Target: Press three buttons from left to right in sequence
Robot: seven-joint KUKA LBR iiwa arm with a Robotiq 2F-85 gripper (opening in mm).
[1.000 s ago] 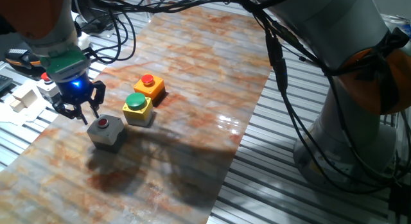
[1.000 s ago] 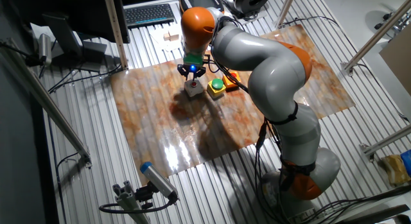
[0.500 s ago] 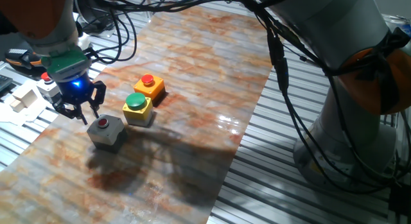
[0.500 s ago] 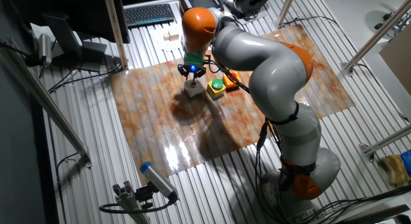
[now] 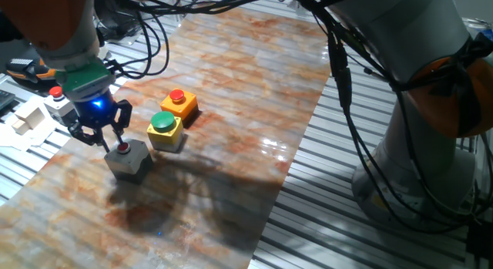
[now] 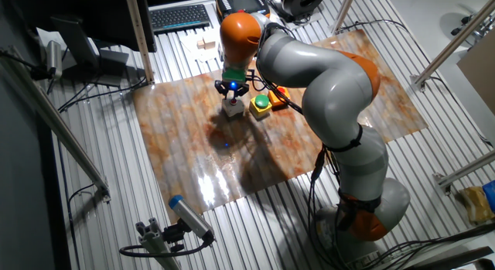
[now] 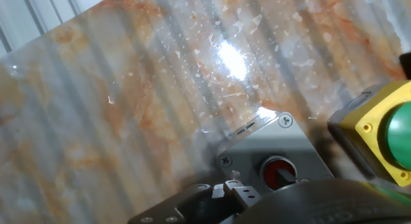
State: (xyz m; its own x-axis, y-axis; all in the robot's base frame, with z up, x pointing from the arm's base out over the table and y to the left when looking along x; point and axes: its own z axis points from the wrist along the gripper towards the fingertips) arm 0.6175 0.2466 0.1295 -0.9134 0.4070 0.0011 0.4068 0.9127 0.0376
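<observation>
Three button boxes sit in a row: the grey box point(image 5: 128, 158) with its red button point(image 5: 123, 148) directly under the claw point(image 5: 110, 143), the yellow box point(image 5: 166, 131) just beyond, the orange box point(image 5: 179, 104) farthest. Bare marbled mat point(image 5: 231, 107) spreads wide beyond them. The claw's fingertips are partly spread; whether they are touching the button cannot be told.

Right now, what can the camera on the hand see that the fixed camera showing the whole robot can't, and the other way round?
Only the hand view shows the screws at the corners of the grey box's top.

Only the fixed view with the whole robot shows the robot arm, the orange box, the keyboard and the wooden blocks.

Both show the grey box with its red button, the yellow box with its green button, and the marbled mat.
</observation>
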